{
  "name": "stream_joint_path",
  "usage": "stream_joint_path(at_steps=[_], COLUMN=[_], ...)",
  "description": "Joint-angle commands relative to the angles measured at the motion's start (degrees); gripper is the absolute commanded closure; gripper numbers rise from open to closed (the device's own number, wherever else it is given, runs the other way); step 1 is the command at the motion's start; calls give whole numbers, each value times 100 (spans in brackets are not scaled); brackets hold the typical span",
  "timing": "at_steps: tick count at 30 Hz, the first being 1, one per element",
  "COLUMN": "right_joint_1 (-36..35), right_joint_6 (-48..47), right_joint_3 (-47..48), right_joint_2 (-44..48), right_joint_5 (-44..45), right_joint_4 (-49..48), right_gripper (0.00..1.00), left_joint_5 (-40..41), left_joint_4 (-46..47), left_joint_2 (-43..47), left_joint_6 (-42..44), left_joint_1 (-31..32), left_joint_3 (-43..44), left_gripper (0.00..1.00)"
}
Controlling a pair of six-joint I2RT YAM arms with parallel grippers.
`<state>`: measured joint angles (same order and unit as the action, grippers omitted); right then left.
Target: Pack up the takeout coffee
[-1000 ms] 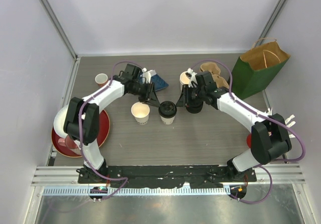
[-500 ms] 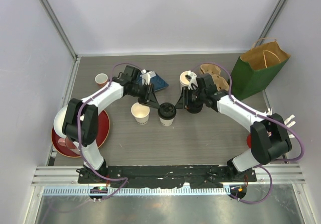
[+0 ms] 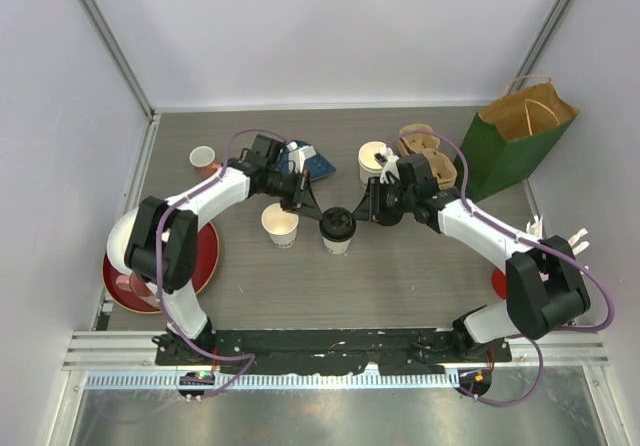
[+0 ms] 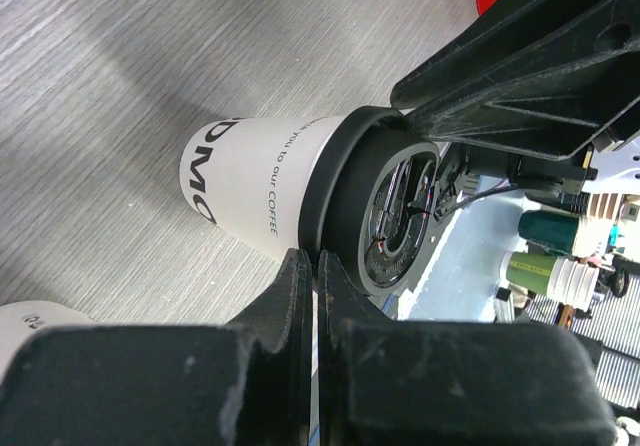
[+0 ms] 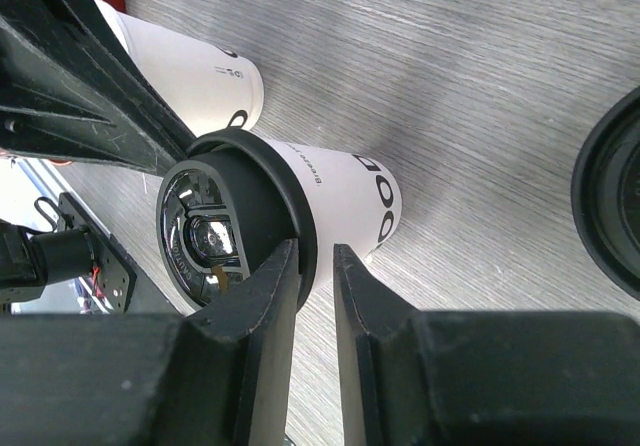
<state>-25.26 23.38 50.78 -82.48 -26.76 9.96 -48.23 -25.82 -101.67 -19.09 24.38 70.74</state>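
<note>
One cream-white takeout coffee (image 3: 337, 226), black-lidded, upright; left pincer (image 4: 314, 262) closed together, right pincer (image 5: 316, 256) closing at its lid rim.

A green paper bag (image 3: 505, 151) is standing open at the far right, with a brown cardboard cup carrier (image 3: 438, 162) sitting just left of it. A small ceramic cup (image 3: 203, 157) is resting far left, and a red plate (image 3: 205, 254) is lying near left on the grey table (image 3: 400, 276).

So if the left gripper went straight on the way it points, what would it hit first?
The black lid of the middle coffee cup; the left gripper has its shut tips right at the rim, seemingly touching.
</note>
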Motion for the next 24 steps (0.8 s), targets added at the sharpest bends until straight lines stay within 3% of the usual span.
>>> stream_joint_path(at_steps=[1, 12, 24], right_joint_1=[-41, -41, -32], right_joint_6=[-61, -70, -228], right_joint_3=[-305, -657, -244], right_joint_2=[21, -58, -207], right_joint_5=[303, 391, 391], right_joint_4=[226, 6, -64], right_gripper=[75, 78, 79], left_joint_5=[806, 1026, 1157], left_joint_4=[-213, -335, -221], left_joint_2=[-459, -881, -617], left_joint_6=[327, 354, 459], left_joint_1=[374, 374, 374], left_joint_3=[-280, -131, 72], left_gripper=[100, 100, 100])
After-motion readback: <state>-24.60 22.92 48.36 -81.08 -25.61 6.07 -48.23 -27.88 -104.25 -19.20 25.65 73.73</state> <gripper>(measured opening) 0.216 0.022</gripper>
